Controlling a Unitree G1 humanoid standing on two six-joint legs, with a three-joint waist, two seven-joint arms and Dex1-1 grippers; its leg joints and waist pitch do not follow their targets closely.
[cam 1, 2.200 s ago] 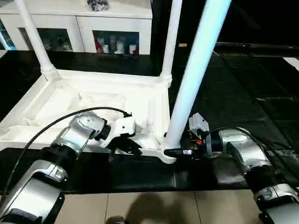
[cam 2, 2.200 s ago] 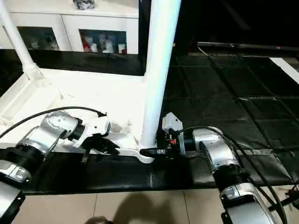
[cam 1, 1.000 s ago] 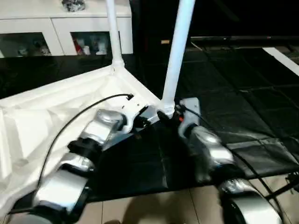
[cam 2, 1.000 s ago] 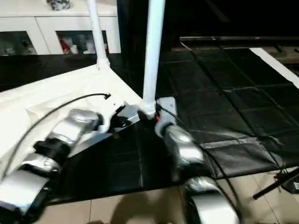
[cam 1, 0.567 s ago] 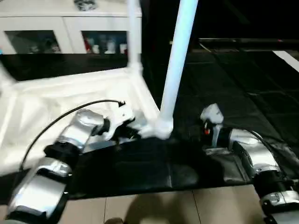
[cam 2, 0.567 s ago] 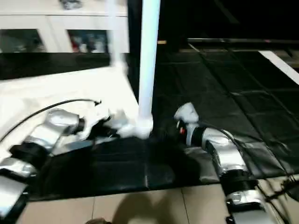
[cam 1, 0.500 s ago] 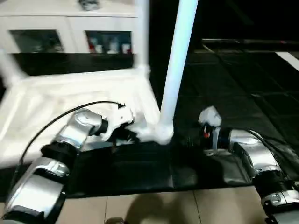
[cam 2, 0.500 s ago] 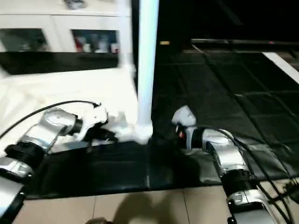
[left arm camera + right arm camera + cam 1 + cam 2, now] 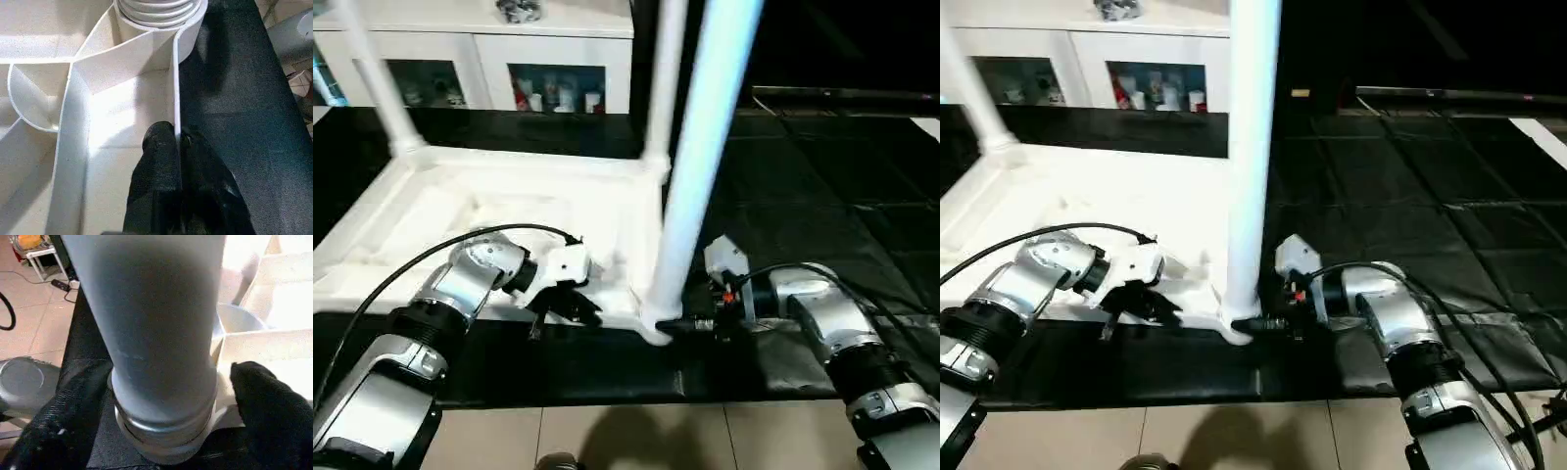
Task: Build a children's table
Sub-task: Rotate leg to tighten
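The children's table top [image 9: 460, 211] lies upside down on the black mat, white, with its ribbed underside up. Three white legs stand in its corner sockets: the near leg [image 9: 705, 147], a far right leg [image 9: 664, 78] and a far left leg [image 9: 377, 78]. My left gripper [image 9: 177, 139] is shut on the thin front rim [image 9: 175, 88] of the top, close to the near socket [image 9: 161, 19]. My right gripper [image 9: 166, 382] stands open, one black finger [image 9: 264, 396] on each side of the near leg's base [image 9: 166, 421].
A white glass-door cabinet [image 9: 480, 59] with small items inside stands behind the table. Black mat [image 9: 803, 176] spreads to the right, and pale tile floor [image 9: 636, 436] runs along the near edge. A dark bar [image 9: 842, 95] lies at the far right.
The whole picture swung, and is now almost back where it was. My right gripper is back at the near leg's base. My left gripper keeps its hold on the rim.
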